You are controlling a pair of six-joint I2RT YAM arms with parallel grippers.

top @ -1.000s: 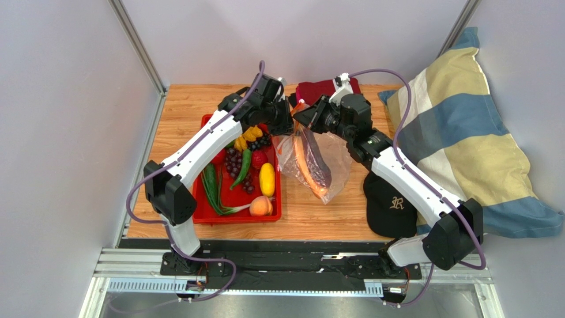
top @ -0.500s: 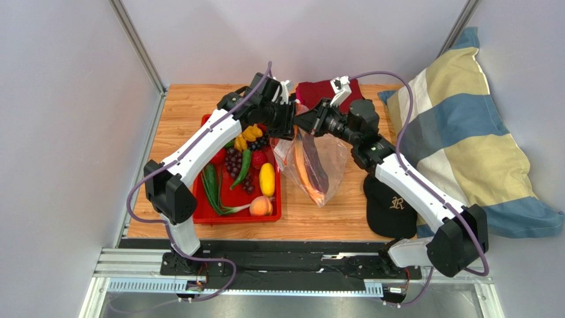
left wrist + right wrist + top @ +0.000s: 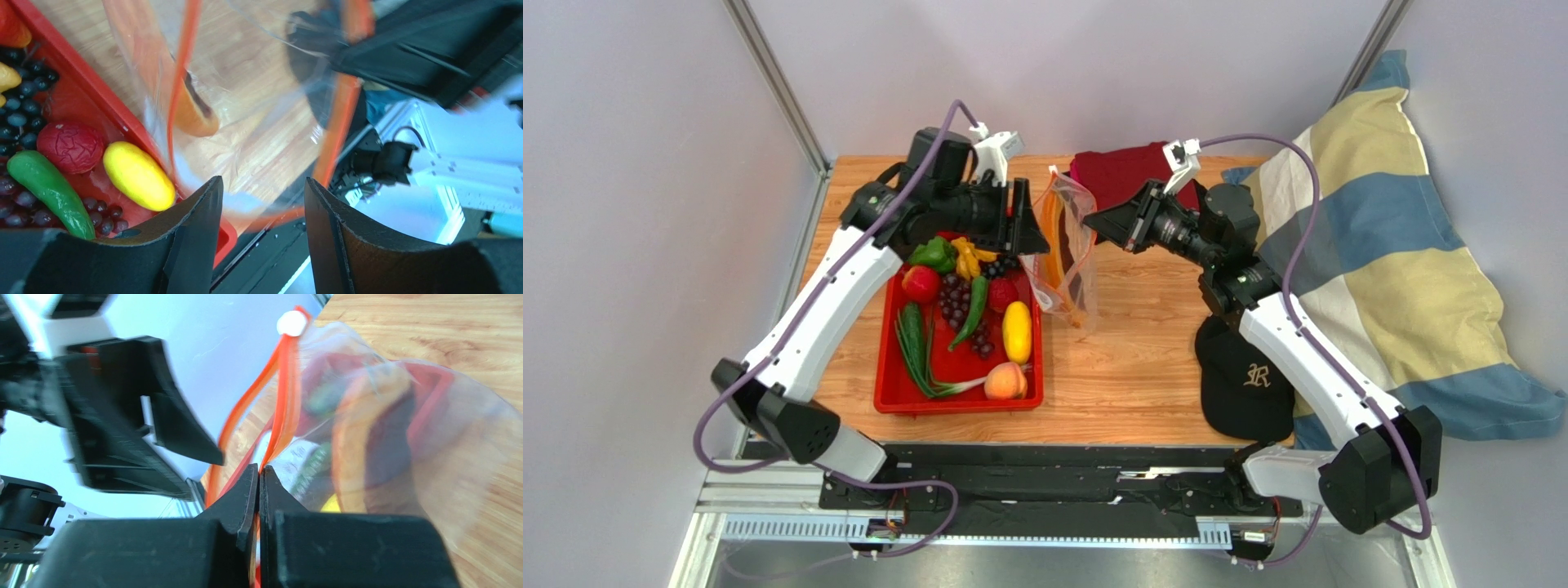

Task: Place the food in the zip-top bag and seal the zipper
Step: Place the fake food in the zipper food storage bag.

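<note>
Right wrist: right gripper (image 3: 259, 471) clenched on orange-red zipper strip (image 3: 285, 380) of clear thin plastic bag (image 3: 442, 435); left gripper (image 3: 263, 184) jaws apart; film limp, slippery, grip stiffer strip

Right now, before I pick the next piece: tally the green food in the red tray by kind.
Green bell pepper: 1
Green chili: 1
Spring onion bunch: 1
Cucumber: 1
Total: 4
</note>
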